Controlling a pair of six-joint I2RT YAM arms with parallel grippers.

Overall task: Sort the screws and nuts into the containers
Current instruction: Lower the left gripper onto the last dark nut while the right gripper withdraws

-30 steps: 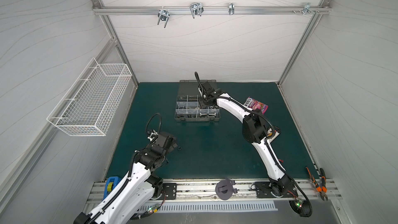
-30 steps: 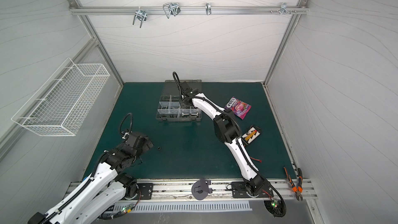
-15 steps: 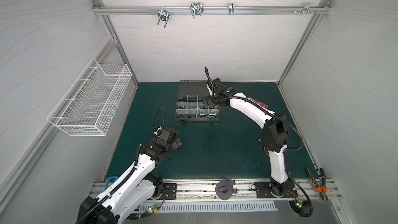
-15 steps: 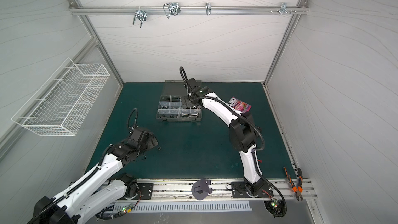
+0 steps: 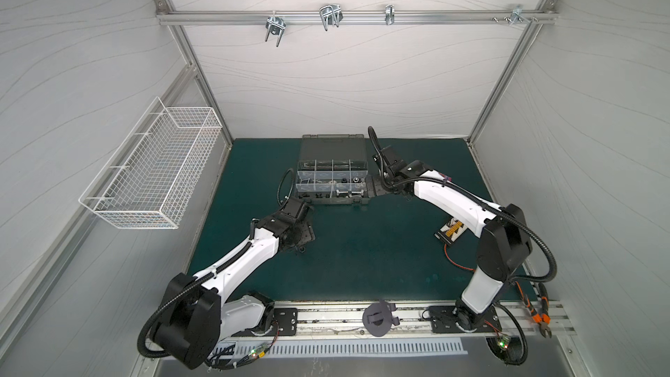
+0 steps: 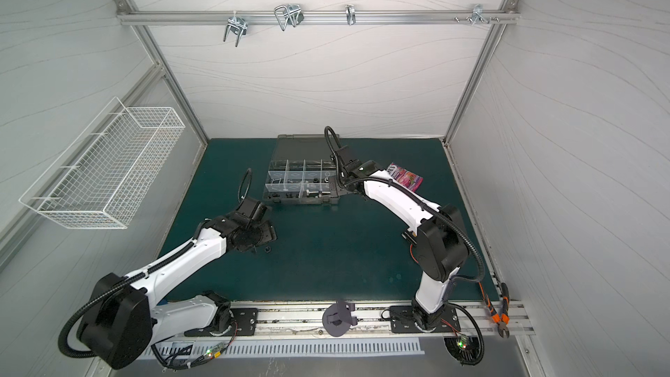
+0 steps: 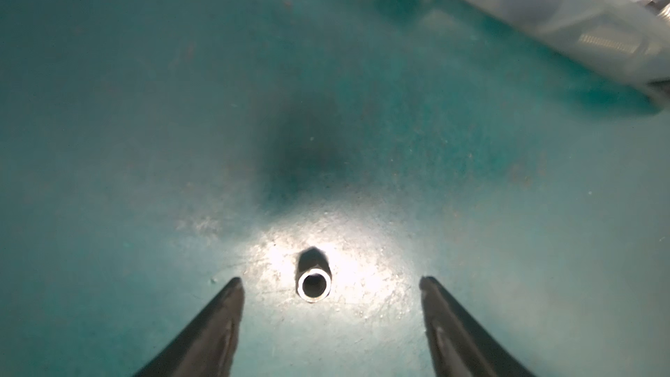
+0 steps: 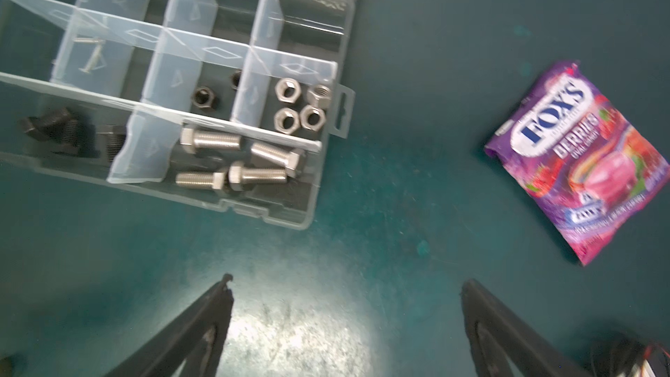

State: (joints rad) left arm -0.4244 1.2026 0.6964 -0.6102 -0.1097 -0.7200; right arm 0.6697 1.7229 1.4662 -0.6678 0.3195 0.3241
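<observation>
The green mat (image 5: 362, 266) carries the grey organizer case (image 5: 331, 146), its lid folded back. A white wire basket (image 5: 152, 165) hangs on the wall well left of the case. The right gripper (image 8: 346, 280) hovers over bare mat just off the case's right end, jaws spread wide and empty. Its arm crosses in front of the candy bag (image 6: 408, 177) lying right of the case. The left gripper (image 7: 330, 280) sits low in front of the case's left corner. Its jaws stand apart either side of a lone nut (image 7: 314, 284) on the mat, not touching it. The case's containers (image 8: 170, 41) hold silver bolts (image 8: 235, 165), black bolts (image 8: 69, 132), silver nuts (image 8: 301, 106), black nuts (image 8: 205, 97) and thin screws (image 8: 90, 56), each kind apart.
</observation>
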